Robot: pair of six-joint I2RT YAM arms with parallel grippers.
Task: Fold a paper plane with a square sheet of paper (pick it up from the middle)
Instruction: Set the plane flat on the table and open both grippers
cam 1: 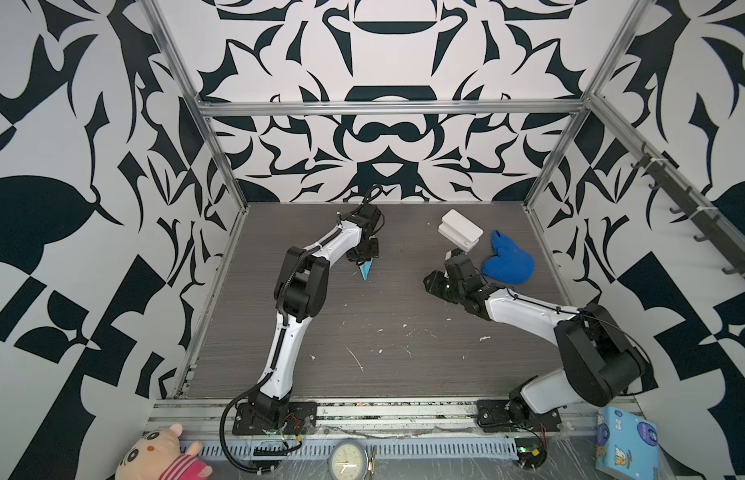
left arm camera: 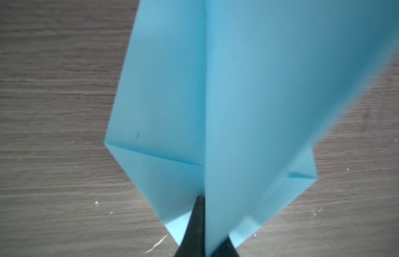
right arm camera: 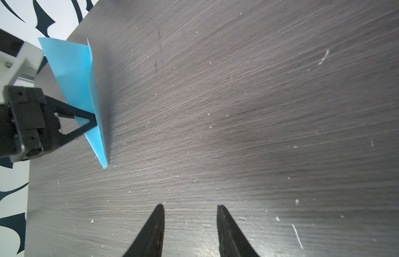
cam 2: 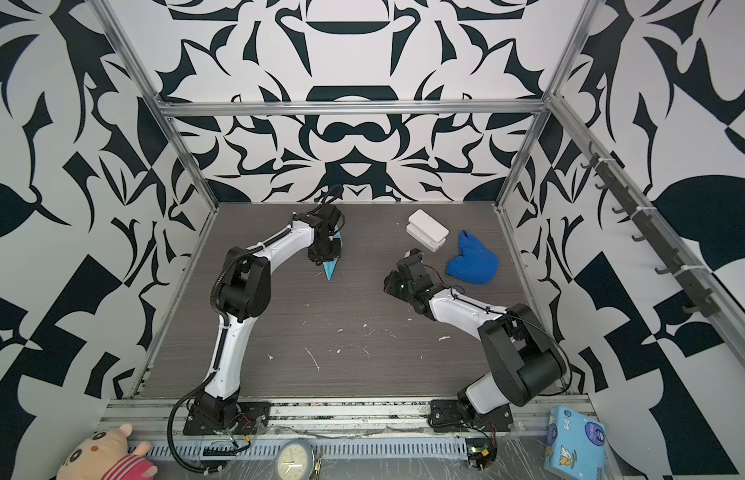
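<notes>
Grippers hang over the big table (cam 1: 404,316): the right gripper (right arm camera: 190,207) is partly open and holds nothing. The left gripper (right arm camera: 94,120) is pressed tight on the plane (right arm camera: 80,84), pinching its middle fold. The plane is up off the table, its long side tilted with the tip low, near it. It lies well apart from the right gripper, out ahead of its jaws, so the left is nearer
</notes>
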